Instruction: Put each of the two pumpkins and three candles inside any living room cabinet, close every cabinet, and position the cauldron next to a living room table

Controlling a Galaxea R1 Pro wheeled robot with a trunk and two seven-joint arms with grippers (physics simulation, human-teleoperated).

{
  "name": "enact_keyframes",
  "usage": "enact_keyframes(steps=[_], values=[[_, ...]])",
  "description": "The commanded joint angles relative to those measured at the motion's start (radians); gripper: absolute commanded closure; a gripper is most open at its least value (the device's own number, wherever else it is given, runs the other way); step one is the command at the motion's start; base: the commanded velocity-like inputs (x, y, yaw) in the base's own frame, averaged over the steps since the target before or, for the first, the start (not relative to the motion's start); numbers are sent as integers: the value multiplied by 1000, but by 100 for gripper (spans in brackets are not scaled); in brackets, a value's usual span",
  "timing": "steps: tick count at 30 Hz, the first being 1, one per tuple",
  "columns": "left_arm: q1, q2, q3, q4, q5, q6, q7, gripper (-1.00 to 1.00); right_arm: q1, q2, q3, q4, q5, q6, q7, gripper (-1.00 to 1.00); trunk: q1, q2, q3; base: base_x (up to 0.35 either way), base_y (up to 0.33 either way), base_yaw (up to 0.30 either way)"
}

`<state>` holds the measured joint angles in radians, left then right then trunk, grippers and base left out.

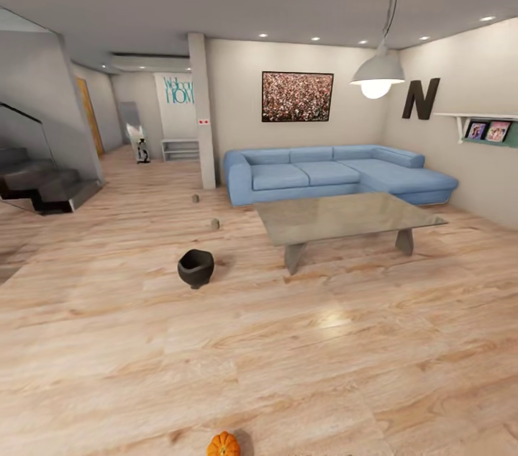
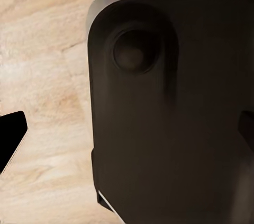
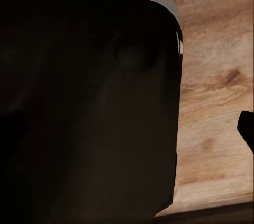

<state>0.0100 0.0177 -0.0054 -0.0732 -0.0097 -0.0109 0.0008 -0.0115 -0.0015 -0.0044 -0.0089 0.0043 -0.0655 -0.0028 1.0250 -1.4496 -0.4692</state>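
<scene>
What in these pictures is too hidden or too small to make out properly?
- Pumpkin: head view, cut off by the bottom edge.
- Two candles: head view, too small for detail.
- Both wrist views: a dark robot part blocks most of the floor; whether the fingers are open is unclear.

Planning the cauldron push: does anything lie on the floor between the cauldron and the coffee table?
Nothing visible does. In the head view the cauldron stands on bare wood floor apart from the table, with only open planks between it and the table's nearer leg. The two candles lie beyond it, off that line.
</scene>
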Motion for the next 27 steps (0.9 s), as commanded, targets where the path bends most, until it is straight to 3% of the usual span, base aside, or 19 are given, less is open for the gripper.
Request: enact_keyframes(steps=[1, 17, 24, 26, 27], values=[[1, 0, -1, -2, -1, -1, 0, -100, -1, 0, 0, 1, 1, -4, 0, -100, 0, 0, -1, 0, 0, -280], [-1, -2, -2, -13, -1, -21, 0, -100, -1, 0, -2, 1, 1, -28, 0, -100, 0, 0, -1, 0, 0, -281], [-5, -3, -2, -212, -1, 29, 2, -100, -1, 1, -5, -10, -5, -24, -4, -100, 0, 0, -1, 0, 0, -281], [-12, -5, -1, -311, 0, 129, 3, -100, -1, 0, -5, -80, -36, -8, -6, -100, 0, 0, -1, 0, 0, -281], [-20, -5, -1, -409, 4, 225, 2, -100, -1, 0, -4, -144, -85, 38, -6, -100, 0, 0, -1, 0, 0, -280]])
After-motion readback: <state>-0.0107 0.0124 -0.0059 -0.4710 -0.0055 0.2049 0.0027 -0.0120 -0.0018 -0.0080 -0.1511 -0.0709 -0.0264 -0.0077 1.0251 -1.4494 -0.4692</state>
